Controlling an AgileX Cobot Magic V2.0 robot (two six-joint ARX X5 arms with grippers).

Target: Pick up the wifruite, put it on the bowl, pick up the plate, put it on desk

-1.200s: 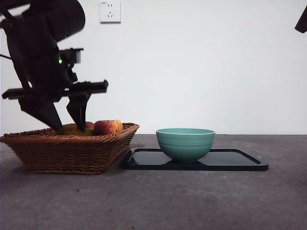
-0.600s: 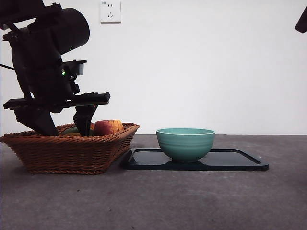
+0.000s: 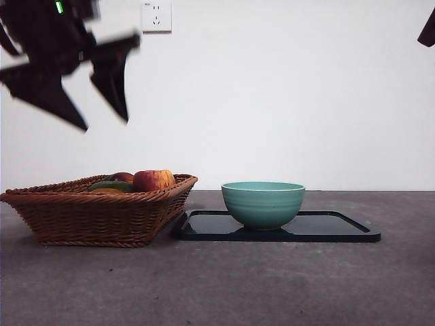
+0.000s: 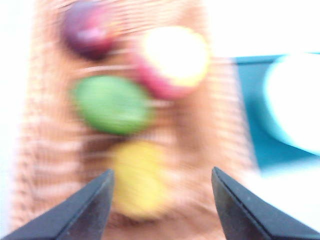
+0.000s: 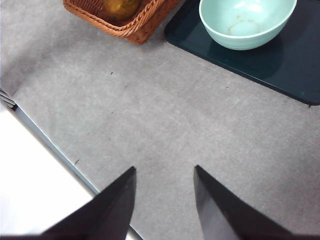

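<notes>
We find the left gripper [image 3: 102,115] hanging empty above the wicker basket [image 3: 102,217], fingers [image 4: 85,210] wide, fruit unlifted, bowl [image 3: 263,202] at three o'clock.

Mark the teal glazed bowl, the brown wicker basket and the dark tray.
Teal-green glazed bowl [image 3: 262,205]: front view, outer wall.
Brown wicker basket [image 3: 95,219]: front view, woven front side.
Dark rectangular tray [image 3: 333,227]: front view, bare surface.

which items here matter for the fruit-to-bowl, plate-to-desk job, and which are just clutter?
Job:
fruit in the wicker basket
teal bowl
dark plate under the bowl
desk
left claw, open above the basket

Not part of it:
wall socket
right claw, waiting
</notes>
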